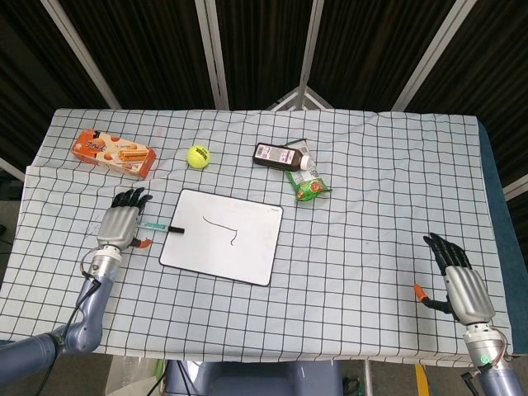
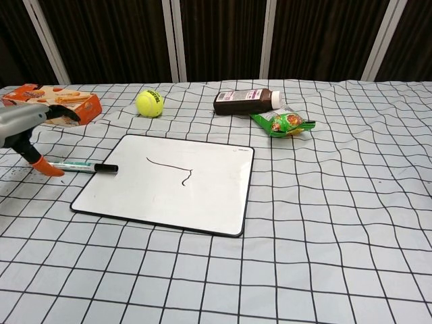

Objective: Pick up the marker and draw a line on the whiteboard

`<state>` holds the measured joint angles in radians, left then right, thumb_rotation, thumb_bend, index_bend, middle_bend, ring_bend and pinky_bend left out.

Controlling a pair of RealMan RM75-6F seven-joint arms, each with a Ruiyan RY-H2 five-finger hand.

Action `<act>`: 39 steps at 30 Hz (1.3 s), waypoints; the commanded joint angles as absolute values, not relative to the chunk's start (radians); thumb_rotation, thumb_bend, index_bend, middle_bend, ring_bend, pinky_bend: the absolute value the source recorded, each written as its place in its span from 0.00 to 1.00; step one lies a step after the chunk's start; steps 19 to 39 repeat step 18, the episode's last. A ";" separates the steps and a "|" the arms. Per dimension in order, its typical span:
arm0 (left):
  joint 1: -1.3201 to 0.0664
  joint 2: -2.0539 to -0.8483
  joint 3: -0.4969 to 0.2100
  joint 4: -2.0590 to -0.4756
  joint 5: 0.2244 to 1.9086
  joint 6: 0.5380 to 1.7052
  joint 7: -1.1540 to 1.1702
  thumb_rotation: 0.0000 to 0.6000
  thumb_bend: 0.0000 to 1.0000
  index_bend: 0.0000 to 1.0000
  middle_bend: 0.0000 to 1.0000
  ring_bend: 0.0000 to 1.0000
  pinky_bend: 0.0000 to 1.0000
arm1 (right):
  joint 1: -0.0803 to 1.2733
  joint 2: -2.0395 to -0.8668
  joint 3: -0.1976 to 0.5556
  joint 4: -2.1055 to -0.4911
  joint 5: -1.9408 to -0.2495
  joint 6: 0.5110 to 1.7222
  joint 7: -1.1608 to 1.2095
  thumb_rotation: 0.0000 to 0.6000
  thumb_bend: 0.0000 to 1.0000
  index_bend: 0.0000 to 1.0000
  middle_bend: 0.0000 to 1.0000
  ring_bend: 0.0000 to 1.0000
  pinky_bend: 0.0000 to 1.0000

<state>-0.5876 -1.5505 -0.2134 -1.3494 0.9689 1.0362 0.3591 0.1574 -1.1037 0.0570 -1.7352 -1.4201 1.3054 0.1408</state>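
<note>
The whiteboard (image 1: 223, 236) (image 2: 169, 182) lies flat on the checked cloth with a thin black squiggle on it. The marker (image 1: 161, 226) (image 2: 84, 166) lies on the cloth, its black end over the board's left edge. My left hand (image 1: 122, 224) (image 2: 23, 125) hovers just left of the marker with its fingers stretched out and holds nothing; its orange thumb tip sits close by the marker's rear end. My right hand (image 1: 462, 285) hovers at the table's front right corner, fingers apart and empty; the chest view does not show it.
An orange cracker box (image 1: 113, 152) (image 2: 57, 102) is at the back left. A tennis ball (image 1: 197, 156) (image 2: 149, 103), a brown bottle (image 1: 279, 156) (image 2: 246, 101) on its side and a green snack pack (image 1: 309, 187) (image 2: 283, 123) lie behind the whiteboard.
</note>
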 commanded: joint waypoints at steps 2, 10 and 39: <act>-0.510 -1.454 -0.215 -1.494 1.013 1.139 0.286 1.00 0.18 0.06 0.00 0.00 0.00 | 0.157 -1.103 0.056 -1.731 -1.424 1.307 0.139 1.00 0.33 0.00 0.00 0.00 0.00; -0.317 -1.234 -0.108 -1.750 1.170 1.355 0.203 1.00 0.18 0.06 0.00 0.00 0.00 | 0.156 -1.109 0.055 -1.720 -1.437 1.320 0.117 1.00 0.33 0.00 0.00 0.00 0.00; -0.133 -1.120 0.023 -1.759 1.371 1.598 0.176 1.00 0.17 0.03 0.00 0.00 0.00 | 0.151 -1.121 0.051 -1.714 -1.454 1.341 0.074 1.00 0.33 0.00 0.00 0.00 0.00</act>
